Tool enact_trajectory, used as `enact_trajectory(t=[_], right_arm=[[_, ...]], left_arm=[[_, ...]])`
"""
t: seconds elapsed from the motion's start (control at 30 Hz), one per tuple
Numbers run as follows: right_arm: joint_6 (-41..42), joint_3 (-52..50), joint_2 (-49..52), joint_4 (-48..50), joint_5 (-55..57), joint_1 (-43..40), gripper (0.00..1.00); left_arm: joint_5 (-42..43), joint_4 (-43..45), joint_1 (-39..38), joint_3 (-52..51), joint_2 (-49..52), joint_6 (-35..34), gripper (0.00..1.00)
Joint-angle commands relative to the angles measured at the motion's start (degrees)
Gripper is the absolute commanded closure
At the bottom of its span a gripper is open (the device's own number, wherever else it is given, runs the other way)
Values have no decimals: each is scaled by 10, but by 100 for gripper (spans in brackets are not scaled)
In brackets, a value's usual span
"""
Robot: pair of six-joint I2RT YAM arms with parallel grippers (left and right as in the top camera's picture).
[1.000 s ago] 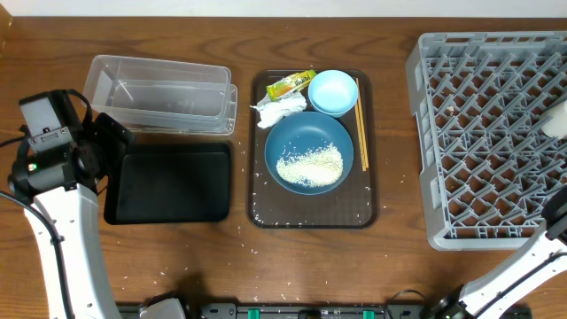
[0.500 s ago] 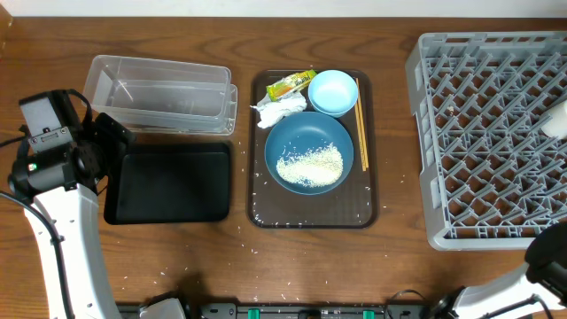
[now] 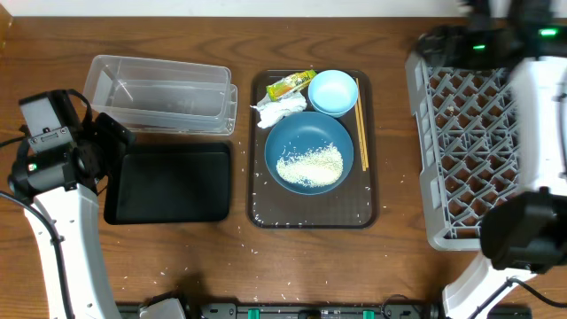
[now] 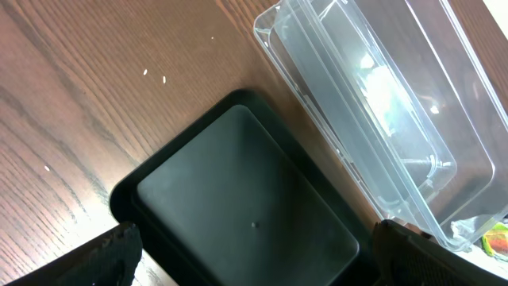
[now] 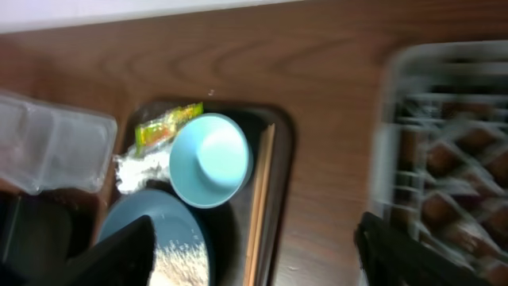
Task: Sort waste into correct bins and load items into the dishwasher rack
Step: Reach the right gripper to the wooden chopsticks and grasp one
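Hardly started: rice [image 3: 310,166], plate [image 3: 292,133], napkin [image 3: 276,112], wrapper [image 3: 290,85], bowl [image 3: 333,92] and chopsticks [image 3: 361,124] sit on the brown tray [image 3: 310,213]; black tray [image 3: 173,182] and tub [image 3: 159,93] are empty. Left gripper [image 4: 262,254] and right gripper [image 5: 254,254]: jaws apart, holding nothing.

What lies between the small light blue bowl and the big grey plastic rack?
Overhead view: thin wooden chopsticks, the brown serving tray rim, then wooden table.

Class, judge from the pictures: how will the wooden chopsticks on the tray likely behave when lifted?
The chopsticks look thin and straight, so probably stiff and light. Being slender, they may roll or separate when pinched. Lying along the brown tray's right rim beside the bowl, they leave little grasping room.
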Motion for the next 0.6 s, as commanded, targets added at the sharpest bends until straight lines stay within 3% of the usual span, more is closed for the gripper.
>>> enact_trajectory(t=[0.0, 0.13, 0.17, 0.57], right_arm=[[65, -35, 7, 21, 126, 61, 43], [179, -69, 26, 35, 302, 124, 93], [196, -74, 32, 36, 329, 135, 99], [240, -80, 154, 34, 312, 229, 99]], left_arm=[[-5, -2, 2, 12, 2, 0, 5], [-5, -2, 2, 12, 2, 0, 5], [-5, -2, 2, 12, 2, 0, 5], [-5, -2, 2, 12, 2, 0, 5]])
